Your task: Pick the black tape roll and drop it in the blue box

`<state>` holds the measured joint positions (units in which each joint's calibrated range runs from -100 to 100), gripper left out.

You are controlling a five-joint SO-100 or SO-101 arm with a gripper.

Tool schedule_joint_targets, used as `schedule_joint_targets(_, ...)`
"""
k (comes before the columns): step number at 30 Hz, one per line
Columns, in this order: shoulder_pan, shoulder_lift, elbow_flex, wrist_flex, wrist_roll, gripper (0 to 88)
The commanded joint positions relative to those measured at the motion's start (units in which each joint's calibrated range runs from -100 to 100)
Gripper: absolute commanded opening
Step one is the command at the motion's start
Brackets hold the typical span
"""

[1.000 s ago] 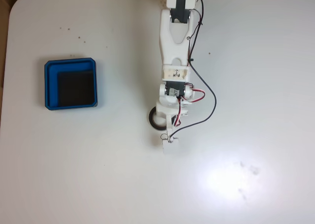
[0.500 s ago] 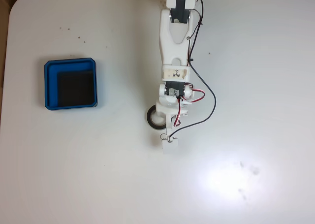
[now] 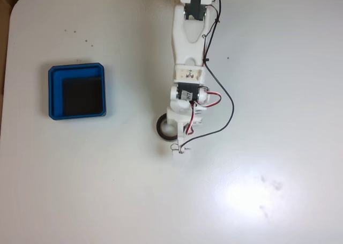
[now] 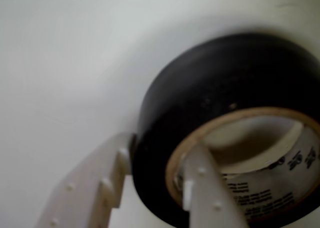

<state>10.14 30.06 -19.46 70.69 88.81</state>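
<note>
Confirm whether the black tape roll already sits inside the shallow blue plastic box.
No: the black tape roll is held between the gripper's fingers, apart from the blue box.

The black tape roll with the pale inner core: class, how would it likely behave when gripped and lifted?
The black tape roll probably stays stiff: its wound band looks thick. One white finger sits inside the core, another outside, so it may swing. Its round shape suggests it could roll if dropped on edge.

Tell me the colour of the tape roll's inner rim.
Pale tan cardboard with dark print, inside the black tape roll; clearest in the wrist view.
</note>
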Motion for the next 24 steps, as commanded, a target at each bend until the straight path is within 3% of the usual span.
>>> schedule_joint_targets(1,2.1,-6.5,-3.6,3.9,0.4,1.3)
schedule_joint_targets(14,15.4,-21.1,-3.6,17.4,-0.1,1.3)
schedule_joint_targets(24,27.4,-24.2,-3.8,18.9,-0.1,1.3)
